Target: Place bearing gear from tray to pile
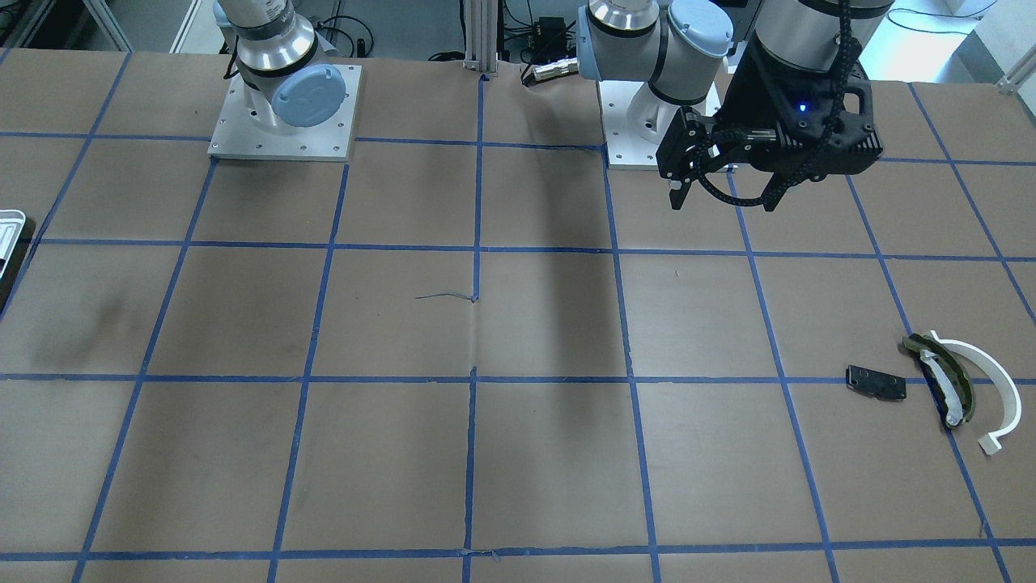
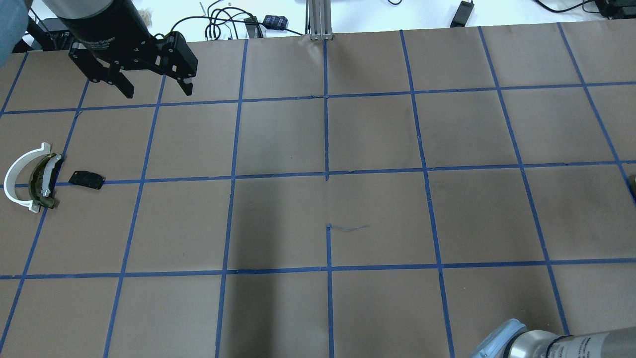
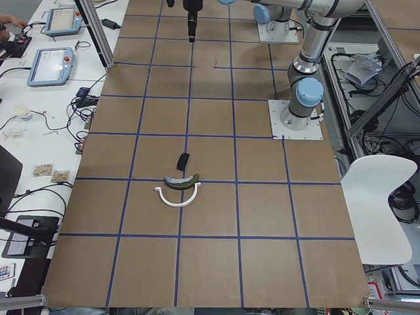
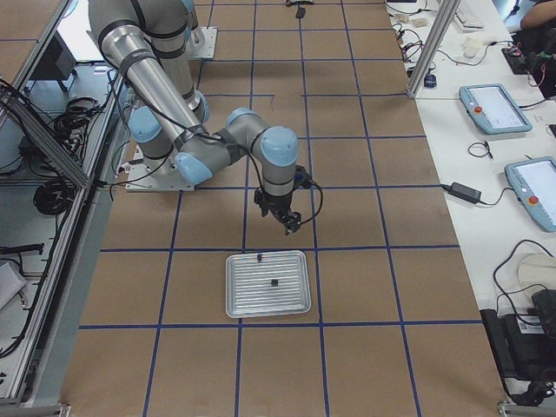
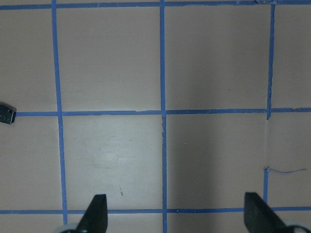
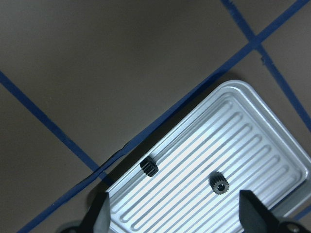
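While both arms hang clear of the table (image 2: 377,139), the pile lies at the robot's far left. It consists of a white arc (image 2: 17,171), an olive piece (image 2: 42,181) nested against the arc's inner side, and a black plate (image 2: 87,179) just beside them, apart from both.

The left gripper (image 2: 158,93) hangs on the near side of the pile. Its fingers are spread wide and hold nothing. The left wrist view shows only bare grid paper between them, with a corner of the black plate at the view's left edge.

The tray (image 6: 262,141) rests flat at the robot's far right, well apart from the pile. It holds two small dark gears. The left gear (image 6: 149,168) lies on its side, touching the tray's rim wall. The right gear (image 6: 219,184) lies flat on the ribbed floor, bore upward, nearer the tray's middle.

The right gripper (image 6: 177,218) hangs above the tray, with its fingers apart and empty. In the right wrist view both gears lie ahead of the fingertips, within the span between the two fingers. The left gear sits nearer the left finger and the right gear nearer the right finger. Neither gear touches the gripper.
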{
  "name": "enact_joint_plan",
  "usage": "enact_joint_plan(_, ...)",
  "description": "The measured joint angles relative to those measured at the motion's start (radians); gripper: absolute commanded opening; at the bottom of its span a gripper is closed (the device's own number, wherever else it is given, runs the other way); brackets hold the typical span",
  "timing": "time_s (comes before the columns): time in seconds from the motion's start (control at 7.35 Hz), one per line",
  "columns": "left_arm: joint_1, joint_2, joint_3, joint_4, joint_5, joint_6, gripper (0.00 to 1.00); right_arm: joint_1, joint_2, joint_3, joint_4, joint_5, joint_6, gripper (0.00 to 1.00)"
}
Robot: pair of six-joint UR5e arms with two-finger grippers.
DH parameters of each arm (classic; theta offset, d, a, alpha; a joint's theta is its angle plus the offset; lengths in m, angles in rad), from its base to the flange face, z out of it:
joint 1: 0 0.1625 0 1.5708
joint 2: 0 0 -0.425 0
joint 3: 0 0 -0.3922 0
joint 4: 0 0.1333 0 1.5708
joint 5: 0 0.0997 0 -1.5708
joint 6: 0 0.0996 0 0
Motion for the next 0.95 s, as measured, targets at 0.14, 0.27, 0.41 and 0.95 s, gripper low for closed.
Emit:
enact_joint_plan(0.14,0.000,0.000,0.000,0.000,0.000,0.000,1.00,-0.029,0.054,0.026,-0.057,0.002,-0.107,0.89)
enact_joint_plan(0.27,0.000,0.000,0.000,0.000,0.000,0.000,1.00,-0.053,0.105,0.022,-0.076,-0.002,-0.175,0.79)
enact_joint_plan(0.41,0.000,0.000,0.000,0.001,0.000,0.000,1.00,-0.070,0.137,0.012,-0.077,-0.005,-0.215,0.74)
enact_joint_plan(0.95,0.000,-0.007,0.000,0.008,-0.002,0.000,1.00,-0.081,0.162,0.009,-0.056,0.005,-0.355,0.58)
